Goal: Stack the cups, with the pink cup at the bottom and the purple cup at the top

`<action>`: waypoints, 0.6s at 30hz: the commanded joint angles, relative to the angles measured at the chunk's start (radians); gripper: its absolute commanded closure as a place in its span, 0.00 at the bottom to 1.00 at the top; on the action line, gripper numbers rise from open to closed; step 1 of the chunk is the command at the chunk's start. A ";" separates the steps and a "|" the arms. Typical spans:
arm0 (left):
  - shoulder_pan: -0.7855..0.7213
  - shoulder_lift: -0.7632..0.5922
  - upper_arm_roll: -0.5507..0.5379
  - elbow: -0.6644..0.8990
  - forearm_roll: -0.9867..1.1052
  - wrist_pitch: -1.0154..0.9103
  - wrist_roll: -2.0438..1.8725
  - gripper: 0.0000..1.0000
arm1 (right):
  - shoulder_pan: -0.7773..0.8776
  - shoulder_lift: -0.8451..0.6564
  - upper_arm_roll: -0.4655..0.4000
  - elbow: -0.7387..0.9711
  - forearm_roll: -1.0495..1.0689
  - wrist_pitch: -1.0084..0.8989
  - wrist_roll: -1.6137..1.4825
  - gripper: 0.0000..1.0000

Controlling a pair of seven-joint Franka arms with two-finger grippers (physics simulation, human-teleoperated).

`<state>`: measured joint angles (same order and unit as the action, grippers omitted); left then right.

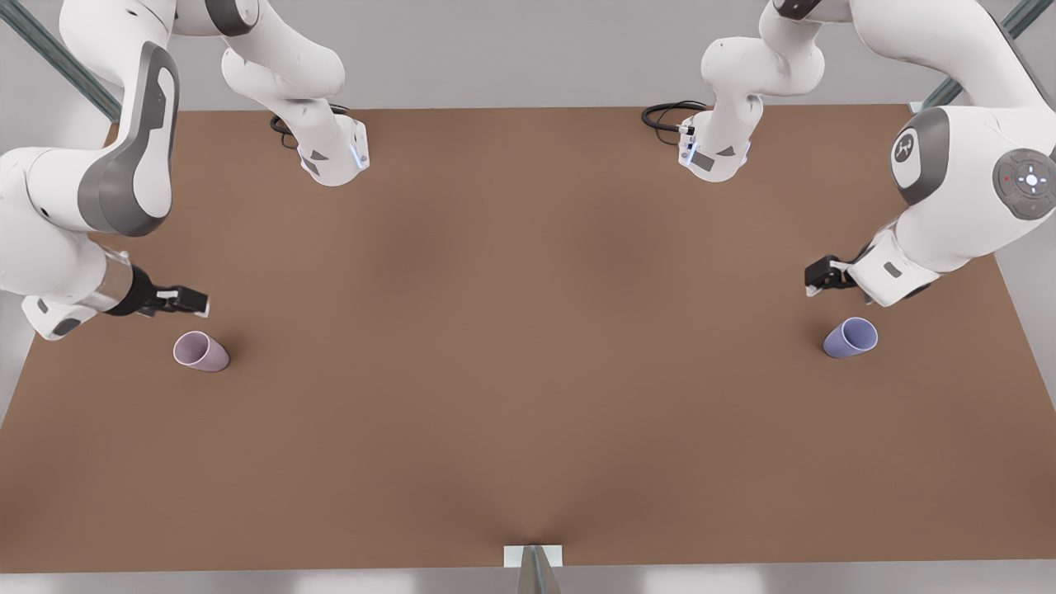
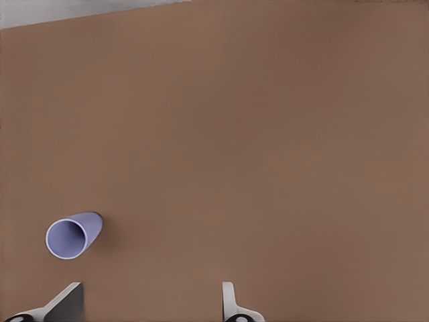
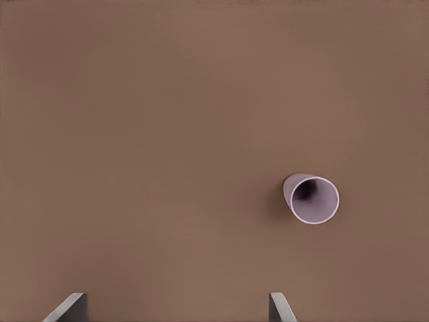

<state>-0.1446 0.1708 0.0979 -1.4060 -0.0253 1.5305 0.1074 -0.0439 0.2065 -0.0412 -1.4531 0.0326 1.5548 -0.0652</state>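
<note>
The pink cup stood on the brown table at the front view's left, and the purple cup stood far away at the front view's right. Both cups were upright with their mouths open to the top. They were well apart, so nothing was stacked yet.

The right gripper hung just above and beside the pink cup. Its fingers were spread wide, with only bare table between them. The left gripper hung near the purple cup, and its fingers were wide apart too — holding nothing.

The step in hand looked like the reach for a cup. To do it well, the left gripper would need to slide over until the purple cup sat right in the middle between its two fingers. In the left wrist view the cup sat off to one side, so the gripper was not lined up yet. Then it should come straight down and squeeze gently on the cup's wall — not too hard, because a small light cup could tip or pop out. The pink cup should stay upright, so the purple one could drop inside it.
</note>
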 commanded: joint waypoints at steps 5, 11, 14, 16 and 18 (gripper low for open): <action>0.003 0.004 0.003 -0.005 0.002 0.034 0.049 0.00 | -0.004 0.001 0.000 0.000 0.006 0.062 -0.038 0.00; 0.005 0.007 0.003 -0.004 0.002 0.023 0.051 0.00 | -0.077 0.059 -0.008 0.002 0.010 0.073 -0.157 0.00; 0.005 0.007 0.003 -0.002 0.002 0.017 0.049 0.00 | -0.106 0.123 -0.008 0.045 0.009 0.074 -0.239 0.00; 0.005 0.006 0.003 -0.002 0.002 0.008 0.044 0.00 | -0.122 0.154 -0.008 0.048 0.004 0.117 -0.268 0.00; 0.005 0.006 0.003 -0.002 0.002 0.007 0.051 0.00 | -0.149 0.180 -0.008 0.046 0.007 0.117 -0.272 0.00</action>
<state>-0.1396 0.1774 0.1010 -1.4083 -0.0236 1.5453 0.1374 -0.1850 0.3816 -0.0492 -1.4070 0.0393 1.6442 -0.1700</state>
